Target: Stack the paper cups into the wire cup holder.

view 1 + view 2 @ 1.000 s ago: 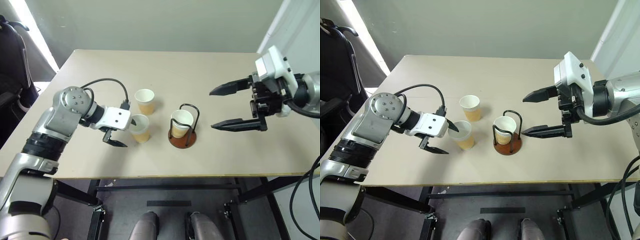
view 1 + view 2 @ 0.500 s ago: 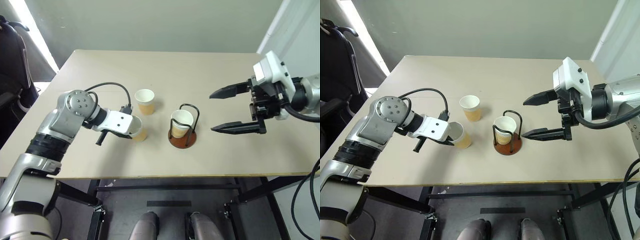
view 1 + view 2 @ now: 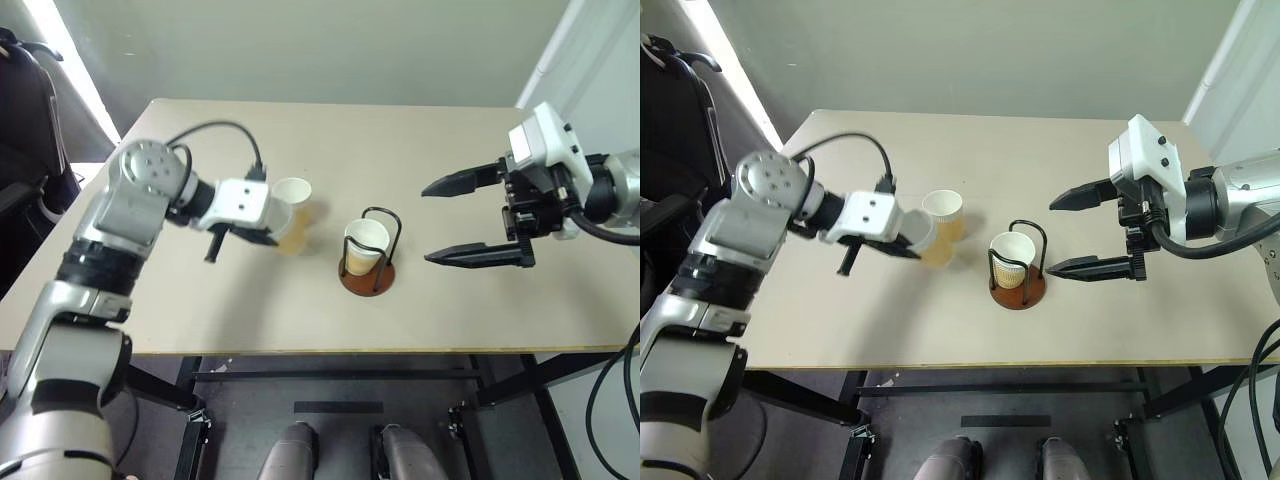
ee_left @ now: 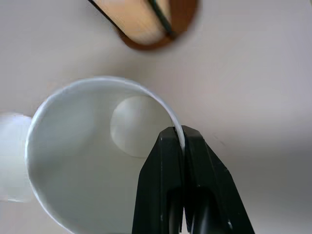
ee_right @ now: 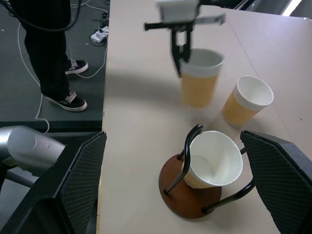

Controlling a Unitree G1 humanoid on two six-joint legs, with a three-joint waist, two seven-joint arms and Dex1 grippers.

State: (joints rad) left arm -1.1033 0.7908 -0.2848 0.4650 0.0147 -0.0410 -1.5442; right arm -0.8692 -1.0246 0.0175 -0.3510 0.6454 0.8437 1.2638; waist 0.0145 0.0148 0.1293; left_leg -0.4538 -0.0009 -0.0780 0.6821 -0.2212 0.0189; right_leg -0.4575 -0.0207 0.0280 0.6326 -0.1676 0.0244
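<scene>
The left gripper (image 4: 183, 141), fingers pinched on its white rim, holds a tan-yellow paper cup (image 5: 199, 78) lifted above the beige desk (image 3: 420, 150). A second cup (image 5: 246, 100) stands just beside it; a third (image 3: 363, 246) sits inside the black wire cup holder (image 3: 368, 277) (reddish-brown disc base). The right gripper (image 3: 478, 218) hovers nearby, fingers spread wide.

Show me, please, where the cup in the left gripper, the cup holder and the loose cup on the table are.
held cup (image 5: 199, 83), right wrist view, tan side wall.
cup holder (image 5: 185, 194), right wrist view, brown base disc.
loose cup (image 5: 253, 91), right wrist view, white inside.
</scene>
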